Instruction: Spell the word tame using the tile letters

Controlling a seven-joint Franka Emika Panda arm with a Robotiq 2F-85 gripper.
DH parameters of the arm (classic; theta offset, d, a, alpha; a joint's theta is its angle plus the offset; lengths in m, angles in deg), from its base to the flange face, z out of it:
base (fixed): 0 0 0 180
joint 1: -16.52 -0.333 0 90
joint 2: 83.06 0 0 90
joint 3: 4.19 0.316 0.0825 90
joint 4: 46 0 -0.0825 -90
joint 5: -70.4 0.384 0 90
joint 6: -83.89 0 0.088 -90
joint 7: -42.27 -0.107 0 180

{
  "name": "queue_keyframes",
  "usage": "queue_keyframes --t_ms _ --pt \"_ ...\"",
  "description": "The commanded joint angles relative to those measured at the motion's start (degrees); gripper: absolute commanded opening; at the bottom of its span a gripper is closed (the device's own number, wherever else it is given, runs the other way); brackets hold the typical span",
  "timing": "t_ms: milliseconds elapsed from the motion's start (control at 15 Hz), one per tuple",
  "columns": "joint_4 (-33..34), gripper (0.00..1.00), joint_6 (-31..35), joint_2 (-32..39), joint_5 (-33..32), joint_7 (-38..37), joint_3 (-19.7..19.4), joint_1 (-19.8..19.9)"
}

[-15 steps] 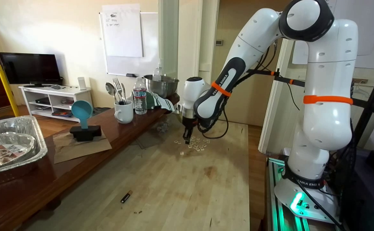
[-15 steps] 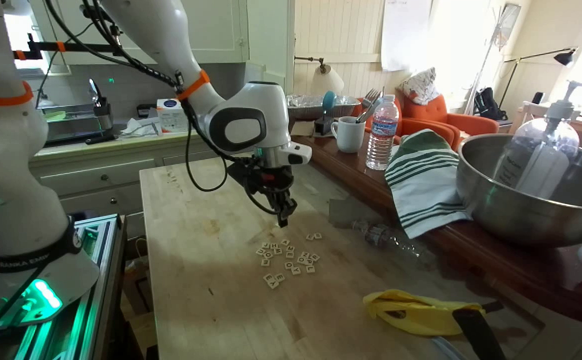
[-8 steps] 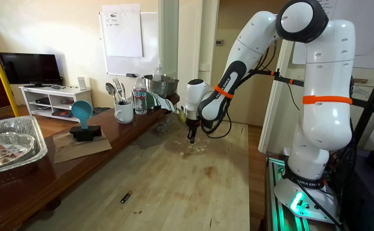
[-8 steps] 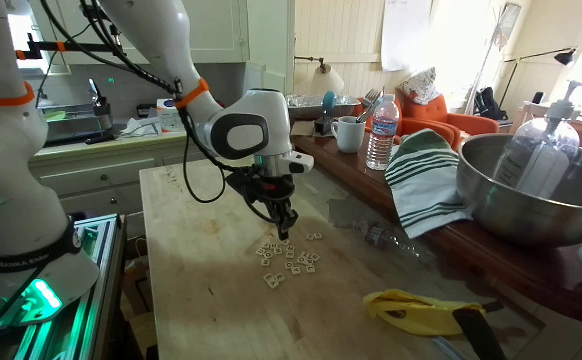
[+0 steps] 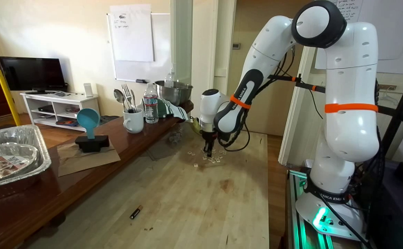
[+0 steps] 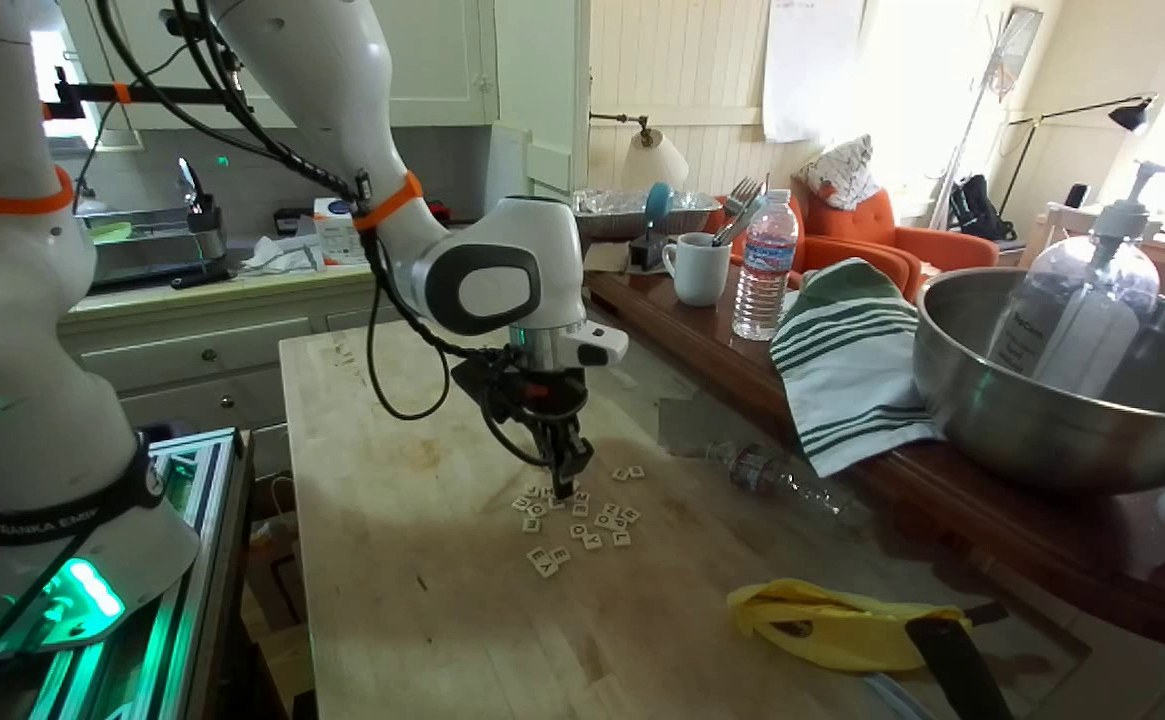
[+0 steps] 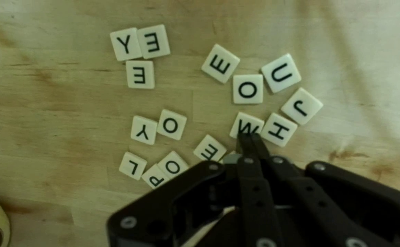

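Note:
The tile letters are small cream squares lying flat and scattered on the light wooden table. They show in both exterior views, as with a tile by itself (image 5: 195, 165) and a tile (image 6: 622, 538) in the group. In the wrist view I read a tile like M or W (image 7: 240, 122), an H tile (image 7: 278, 129), an E tile (image 7: 210, 147), an O tile (image 7: 248, 89) and a Y tile (image 7: 125, 44). My gripper (image 7: 249, 137) is shut, its fingertips together, above and partly covering the M-or-W tile. I see no tile between the fingers. Some tiles are hidden behind the gripper.
A yellow item (image 6: 842, 625) and a clear plastic bottle (image 6: 772, 475) lie on the table. A battery (image 5: 136, 212) lies farther along it. A dark wooden counter (image 5: 111, 152) runs beside it with a mug (image 6: 698, 270) and a steel bowl (image 6: 1062, 420).
My gripper has come lower and shifted over the group of tiles, with the arm following. The tiles that I can see have not moved.

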Motion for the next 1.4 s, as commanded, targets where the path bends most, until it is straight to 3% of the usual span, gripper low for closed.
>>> queue_keyframes --t_ms 0,1333 --pt "0.79 0.0 1.07 1.22 -1.16 -2.25 -0.71 -0.62" --pt "3.7 0.0 0.19 4.32 1.42 0.44 1.29 -0.97"
